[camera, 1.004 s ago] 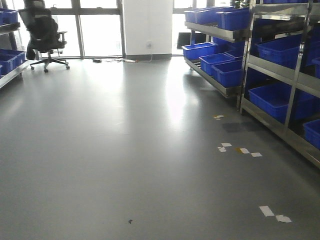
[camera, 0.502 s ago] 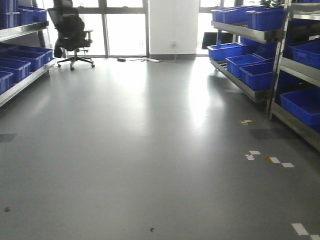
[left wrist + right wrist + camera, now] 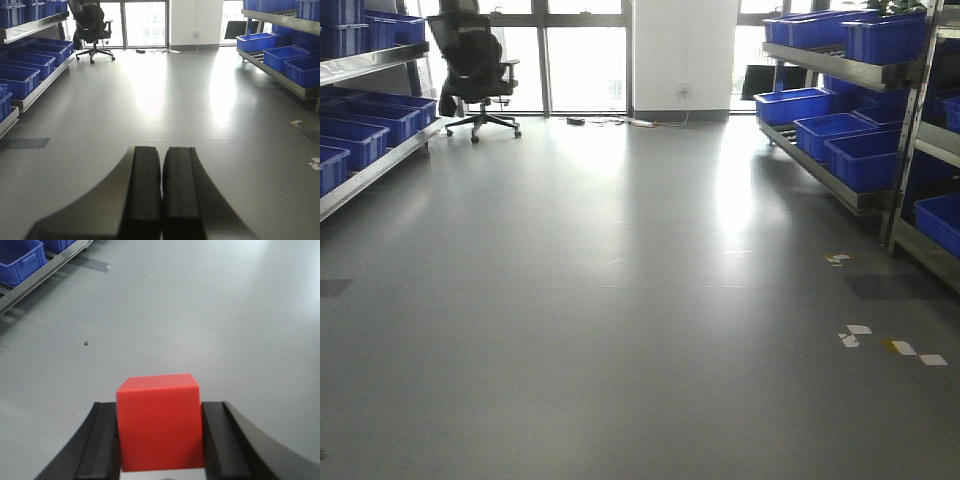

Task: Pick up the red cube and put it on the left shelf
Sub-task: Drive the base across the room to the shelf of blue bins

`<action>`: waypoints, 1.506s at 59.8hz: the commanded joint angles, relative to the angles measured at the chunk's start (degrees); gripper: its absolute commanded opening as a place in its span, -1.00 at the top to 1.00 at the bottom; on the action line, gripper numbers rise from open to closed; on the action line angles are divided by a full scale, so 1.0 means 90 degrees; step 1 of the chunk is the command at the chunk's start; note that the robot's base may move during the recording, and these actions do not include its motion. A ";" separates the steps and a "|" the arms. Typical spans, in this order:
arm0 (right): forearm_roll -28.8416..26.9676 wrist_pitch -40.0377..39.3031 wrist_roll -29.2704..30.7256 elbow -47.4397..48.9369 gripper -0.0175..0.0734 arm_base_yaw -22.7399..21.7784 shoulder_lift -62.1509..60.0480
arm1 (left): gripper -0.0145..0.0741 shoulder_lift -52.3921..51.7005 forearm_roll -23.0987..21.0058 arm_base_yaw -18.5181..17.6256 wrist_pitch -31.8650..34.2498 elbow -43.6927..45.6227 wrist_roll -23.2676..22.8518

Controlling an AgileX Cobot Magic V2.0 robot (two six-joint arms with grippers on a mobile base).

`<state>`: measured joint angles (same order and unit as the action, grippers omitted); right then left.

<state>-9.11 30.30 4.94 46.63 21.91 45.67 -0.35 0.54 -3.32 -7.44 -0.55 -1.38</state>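
Your right gripper is clamped on the red cube, its fingers pressing two opposite flat faces while the top face shows above them. The cube looks rigid, smooth-sided and probably light, so a moderate squeeze on those flats should hold it, though a jolt might slide it. Your left gripper is closed on nothing. Beyond the bare grey floor, the left shelf with its blue bins stands well apart.

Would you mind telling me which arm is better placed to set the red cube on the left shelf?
Right: the right gripper holds the red cube, while the left gripper is shut and empty. The left shelf stands ahead.
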 commanded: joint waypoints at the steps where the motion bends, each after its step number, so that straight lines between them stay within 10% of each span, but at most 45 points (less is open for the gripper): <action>1: -0.0045 -0.0525 0.0041 0.0182 0.51 0.0010 -0.0041 | 0.44 -0.0102 -0.0019 -0.0041 0.0559 -0.0147 -0.0005; 90: -0.0045 -0.0520 0.0041 0.0182 0.51 0.0010 -0.0041 | 0.44 -0.0102 -0.0019 -0.0041 0.0559 -0.0147 -0.0005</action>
<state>-9.11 30.30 4.94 46.63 21.91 45.67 -0.35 0.54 -3.32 -7.44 -0.55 -1.38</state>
